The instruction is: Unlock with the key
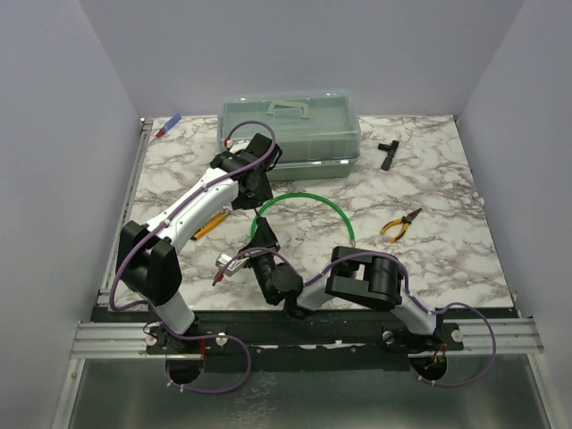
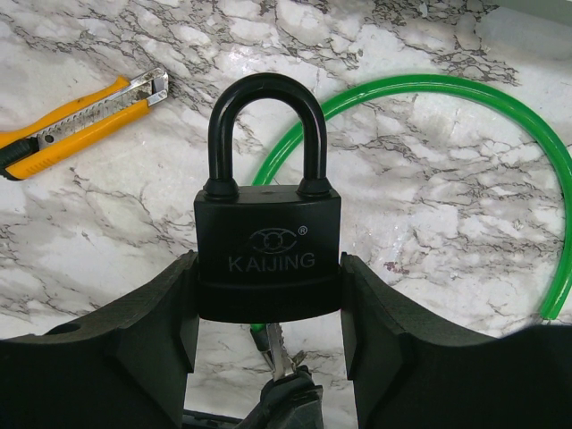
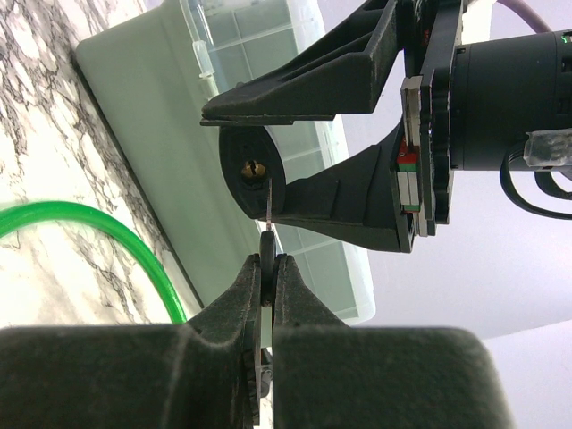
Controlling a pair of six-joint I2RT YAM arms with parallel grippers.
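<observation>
A black padlock (image 2: 268,250) marked KAIJING, its shackle closed and pointing away, is held above the table. My left gripper (image 2: 268,279) is shut on its body, a finger (image 2: 161,331) on each side. In the right wrist view the padlock's underside with its brass keyhole (image 3: 257,167) faces my right gripper (image 3: 268,264). That gripper is shut on the round black head of the key (image 3: 267,255). The thin silver blade (image 2: 278,344) points up at the keyhole, its tip just to the right of the opening. From above, both grippers meet near the left gripper (image 1: 256,188); the key is hidden there.
A yellow utility knife (image 2: 71,121) lies left of the padlock. A green tube ring (image 1: 308,201) lies under the grippers. A clear lidded box (image 1: 290,125) stands at the back. Yellow-handled pliers (image 1: 400,225) and a black T-shaped tool (image 1: 387,152) lie at right.
</observation>
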